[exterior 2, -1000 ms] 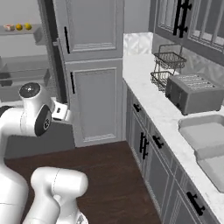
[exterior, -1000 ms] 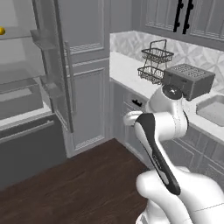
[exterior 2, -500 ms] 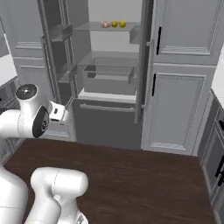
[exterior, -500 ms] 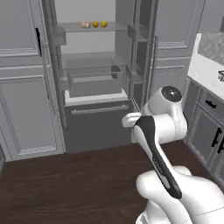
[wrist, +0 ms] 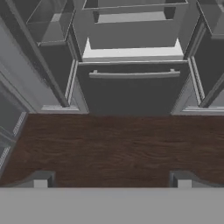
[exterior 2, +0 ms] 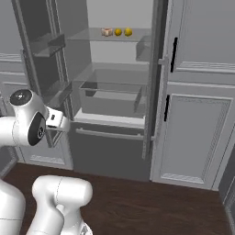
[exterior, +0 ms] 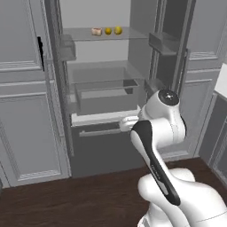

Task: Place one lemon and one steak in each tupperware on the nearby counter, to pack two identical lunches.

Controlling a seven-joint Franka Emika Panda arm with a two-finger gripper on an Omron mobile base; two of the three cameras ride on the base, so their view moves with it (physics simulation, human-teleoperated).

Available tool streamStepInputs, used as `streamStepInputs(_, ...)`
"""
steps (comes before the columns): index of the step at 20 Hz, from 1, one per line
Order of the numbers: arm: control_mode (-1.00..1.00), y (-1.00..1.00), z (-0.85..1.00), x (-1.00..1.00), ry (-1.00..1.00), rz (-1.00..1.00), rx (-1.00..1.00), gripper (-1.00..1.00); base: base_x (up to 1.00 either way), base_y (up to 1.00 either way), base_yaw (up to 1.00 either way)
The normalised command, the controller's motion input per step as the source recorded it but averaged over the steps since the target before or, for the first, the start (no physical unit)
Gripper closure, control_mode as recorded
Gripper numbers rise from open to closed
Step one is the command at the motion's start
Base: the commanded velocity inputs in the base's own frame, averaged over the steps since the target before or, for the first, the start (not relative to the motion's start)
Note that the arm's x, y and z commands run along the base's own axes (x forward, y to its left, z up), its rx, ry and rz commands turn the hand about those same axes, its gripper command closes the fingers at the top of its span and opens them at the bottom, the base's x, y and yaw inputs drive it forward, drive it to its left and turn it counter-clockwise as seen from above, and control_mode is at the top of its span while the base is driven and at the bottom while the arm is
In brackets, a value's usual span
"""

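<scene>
A tan-rimmed steak (exterior: 96, 31) (exterior 2: 107, 32) lies on the upper shelf of the open fridge. Two yellow lemons (exterior: 107, 31) (exterior: 118, 30) sit just to its right, also seen from the other side as lemons (exterior 2: 118, 32) (exterior 2: 128, 32). My gripper (wrist: 112, 178) is open with nothing between its fingertips (wrist: 40, 179). It hangs low over the dark wood floor, well below the shelf and short of the fridge. A white sliver of the counter (exterior: 223, 82) shows at the far right edge. The tupperware is out of view.
Both fridge doors (exterior: 53, 88) (exterior 2: 156, 82) stand open, each with door bins. A clear drawer (exterior: 106, 95) sits pushed in under the shelf, above the closed freezer front with its bar handle (wrist: 134, 74). Tall grey cabinets (exterior 2: 197, 119) flank the fridge.
The whole picture has swung from the counter with baskets and toaster to face the open fridge: the base has turned and moved closer. The gripper stays open.
</scene>
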Motion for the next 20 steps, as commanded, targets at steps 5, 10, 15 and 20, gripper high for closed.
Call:
streamStepInputs(5,1.00,0.00,0.00,0.00,0.00,0.00,0.00,-1.00,1.00,0.00,-0.10)
streamStepInputs(10,1.00,0.00,0.00,0.00,0.00,0.00,0.00,-1.00,1.00,0.02,-0.07)
streamStepInputs(15,1.00,0.00,0.00,0.00,0.00,0.00,0.00,-1.00,0.95,0.12,-0.03)
streamStepInputs(20,1.00,0.00,0.00,0.00,0.00,0.00,0.00,-1.00,0.13,0.23,0.02)
